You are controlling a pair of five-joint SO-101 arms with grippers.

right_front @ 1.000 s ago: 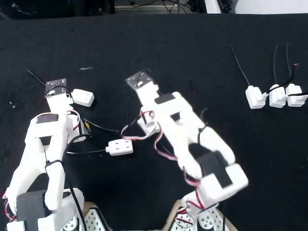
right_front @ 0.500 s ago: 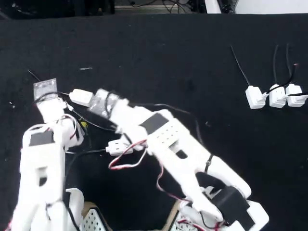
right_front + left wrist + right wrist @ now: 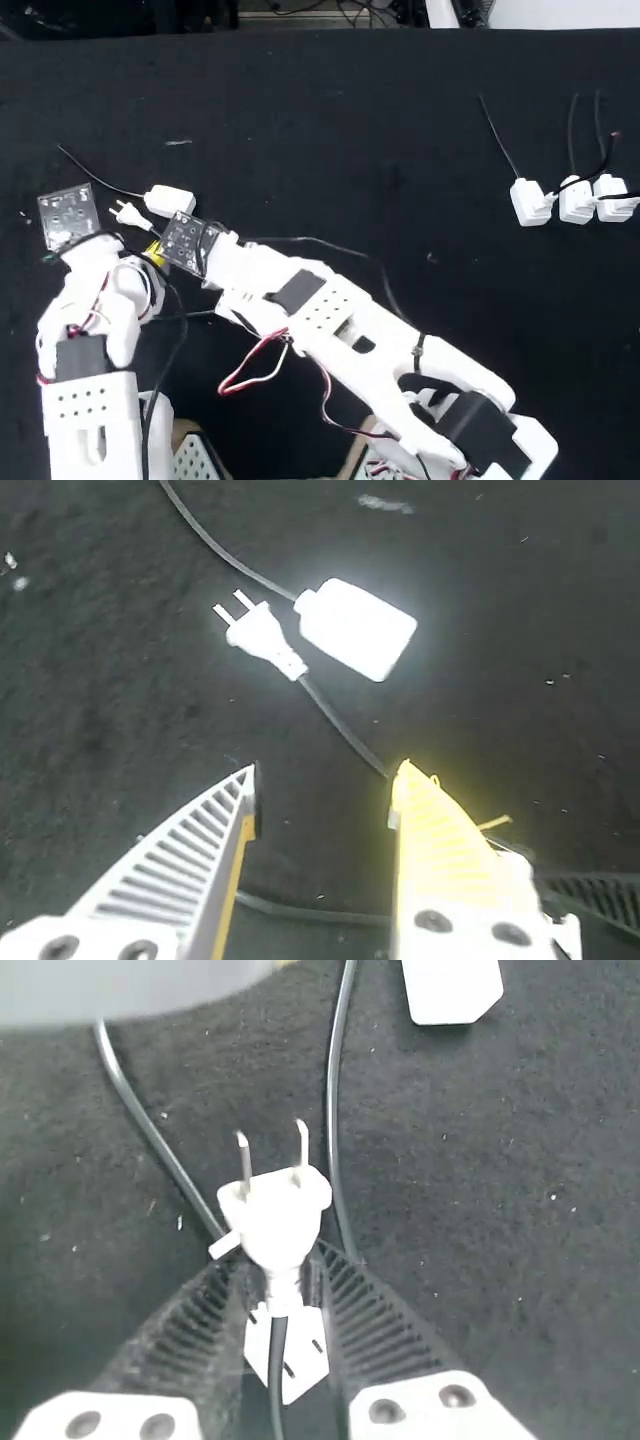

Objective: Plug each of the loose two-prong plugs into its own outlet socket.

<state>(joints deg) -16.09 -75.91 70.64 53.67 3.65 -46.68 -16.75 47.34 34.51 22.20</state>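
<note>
Black cloth bench [image 3: 350, 120]; two white arms at its near edge.

Right arm lies stretched across toward the far-left part of the bench; right gripper [image 3: 278, 1265] has its jaws clenched on the held plug [image 3: 275, 1215], a white two-prong plug gripped at its neck, both prongs pointing away from the wrist, black cord trailing back between the ribbed fingers [image 3: 190, 1330]; plug is lifted off the cloth, not in any socket. Under the jaws, a flat white piece [image 3: 285, 1365], mostly hidden; cannot tell what it is.

Left arm stands at the left edge; left gripper [image 3: 328, 775] hovers over the cloth with its jaws released and wide, nothing between them; one finger white, the other yellow.

Just beyond the left gripper: loose plug [image 3: 255, 635], white, lying flat on the bench, prongs pointing away from the near socket block [image 3: 355, 628]; plug and block lie just beside each other, not mated; the plug's black cord [image 3: 335, 720] runs back under the yellow finger's tip.

From the high view the block sits just beyond the right arm's wrist.

Far right of the bench, well apart: row of three socket blocks [image 3: 577, 198], side by side, each with a thin black cable leading off toward the back edge.
</note>
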